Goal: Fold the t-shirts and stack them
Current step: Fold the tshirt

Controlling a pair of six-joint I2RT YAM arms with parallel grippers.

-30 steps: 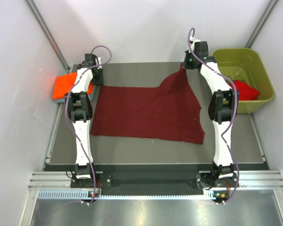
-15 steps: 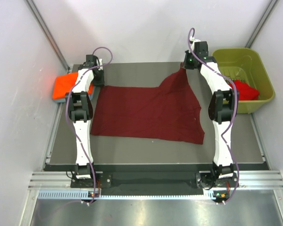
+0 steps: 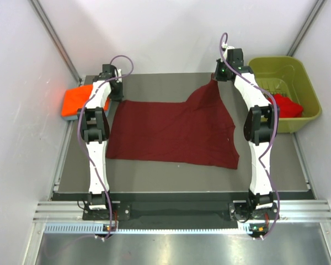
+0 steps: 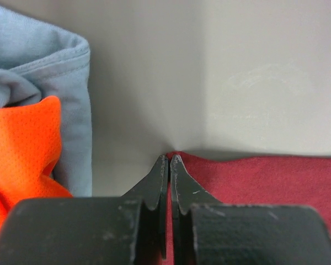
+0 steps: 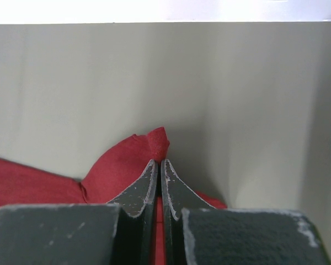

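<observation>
The dark maroon t-shirt (image 3: 171, 132) lies spread across the grey table. My left gripper (image 3: 117, 96) is at its far left corner, shut on the cloth's edge; the left wrist view shows maroon cloth (image 4: 254, 182) pinched between the gripper (image 4: 169, 160) tips. My right gripper (image 3: 216, 79) is shut on the far right corner and holds it raised, with a tuft of cloth (image 5: 154, 141) above the gripper (image 5: 158, 164) tips. The orange t-shirt (image 3: 76, 99) lies on the grey-blue t-shirt (image 4: 71, 110) at the table's far left. The bright red t-shirt (image 3: 287, 106) is in the bin.
An olive-green plastic bin (image 3: 298, 69) stands at the far right on the table. White walls close in the back and both sides. The orange (image 4: 22, 149) and grey-blue pile sits just left of my left gripper.
My left gripper has shut on the maroon shirt's far left corner. The right gripper and the cloth it holds have not moved.
</observation>
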